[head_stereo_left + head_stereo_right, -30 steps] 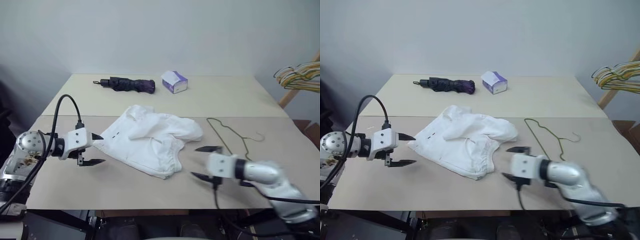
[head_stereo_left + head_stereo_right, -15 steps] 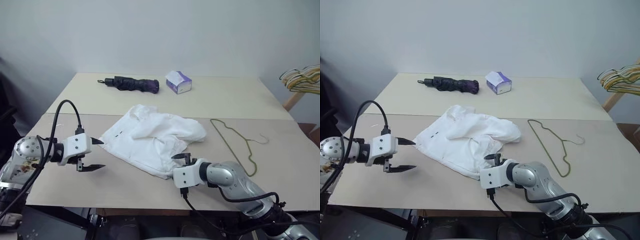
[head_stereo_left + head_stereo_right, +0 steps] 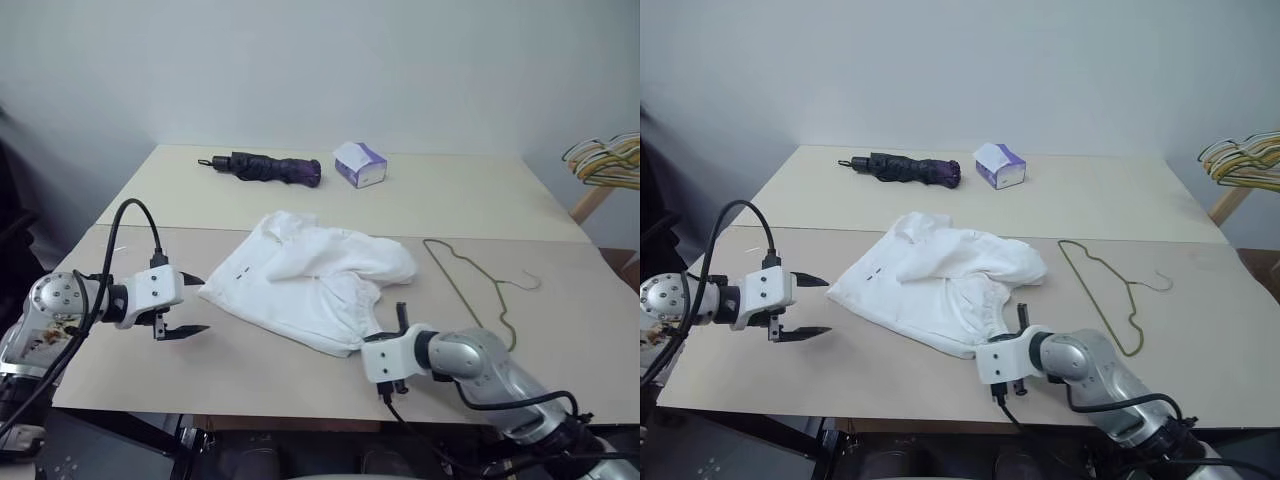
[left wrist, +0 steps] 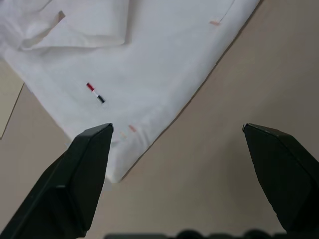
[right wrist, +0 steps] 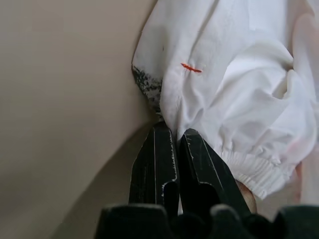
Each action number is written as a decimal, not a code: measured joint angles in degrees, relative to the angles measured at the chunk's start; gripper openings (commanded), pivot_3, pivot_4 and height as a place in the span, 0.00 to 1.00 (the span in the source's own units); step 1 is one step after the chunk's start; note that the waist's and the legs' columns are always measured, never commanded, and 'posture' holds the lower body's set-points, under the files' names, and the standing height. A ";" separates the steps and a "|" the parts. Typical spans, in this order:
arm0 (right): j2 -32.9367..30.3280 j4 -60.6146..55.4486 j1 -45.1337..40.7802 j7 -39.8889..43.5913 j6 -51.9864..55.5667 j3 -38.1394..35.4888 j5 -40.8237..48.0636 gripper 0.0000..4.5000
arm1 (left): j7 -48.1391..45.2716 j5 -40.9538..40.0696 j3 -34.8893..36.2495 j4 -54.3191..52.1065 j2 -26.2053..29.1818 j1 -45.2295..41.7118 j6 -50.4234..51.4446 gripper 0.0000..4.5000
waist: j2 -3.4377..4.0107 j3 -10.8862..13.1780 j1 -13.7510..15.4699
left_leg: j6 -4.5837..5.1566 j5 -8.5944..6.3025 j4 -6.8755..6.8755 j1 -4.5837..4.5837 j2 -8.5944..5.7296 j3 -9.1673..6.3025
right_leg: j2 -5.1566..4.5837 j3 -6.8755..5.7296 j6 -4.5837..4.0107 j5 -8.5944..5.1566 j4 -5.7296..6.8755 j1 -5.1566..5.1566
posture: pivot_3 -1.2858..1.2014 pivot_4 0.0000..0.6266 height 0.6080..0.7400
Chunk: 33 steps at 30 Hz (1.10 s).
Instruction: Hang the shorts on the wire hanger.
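Barely begun: the shorts (image 3: 305, 280) lie mid-table, the hanger (image 3: 470, 285) bare at their right; the right gripper (image 5: 172, 137) pinches their near edge, left gripper (image 3: 190, 305) apart beside them.

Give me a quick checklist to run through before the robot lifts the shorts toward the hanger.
1. Right hand shut at the edge of the shorts: ok.
2. Cloth actually pinched between its fingers: ok.
3. Left hand gripping the shorts: not ok, it is open beside the hem.
4. Hanger lying flat on the table, apart from the shorts: ok.
5. Umbrella and tissue box away from the shorts: ok.
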 measured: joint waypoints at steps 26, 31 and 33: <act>-8.68 11.89 -0.83 0.01 -20.44 -8.10 6.67 0.00 | -14.19 6.99 -14.31 28.89 -12.65 -20.47 -7.55 0.43 | -0.02 -0.02 -2.20 | 0.01 0.00 0.08 0.02 0.01 -0.07 | 0.07 0.01 -0.02 -0.01 0.02 0.08 | 0.48 0.00 1.00; -8.39 11.90 -0.69 -1.20 -20.04 -8.53 6.09 0.00 | -13.38 8.66 -14.67 31.67 -13.25 -22.07 -10.38 0.06 | -0.02 -0.03 -2.56 | 0.01 0.00 0.09 0.05 0.01 -0.08 | 0.06 0.01 -0.02 -0.01 0.04 0.12 | 0.48 0.00 1.00; -8.39 11.90 -0.51 -1.34 -19.76 -8.54 5.81 0.00 | -13.41 8.51 -14.57 32.01 -13.32 -22.08 -10.89 0.01 | -0.02 -0.03 -2.73 | 0.01 0.00 0.09 0.04 0.01 -0.09 | 0.06 0.01 -0.01 -0.01 0.04 0.11 | 0.48 0.00 1.00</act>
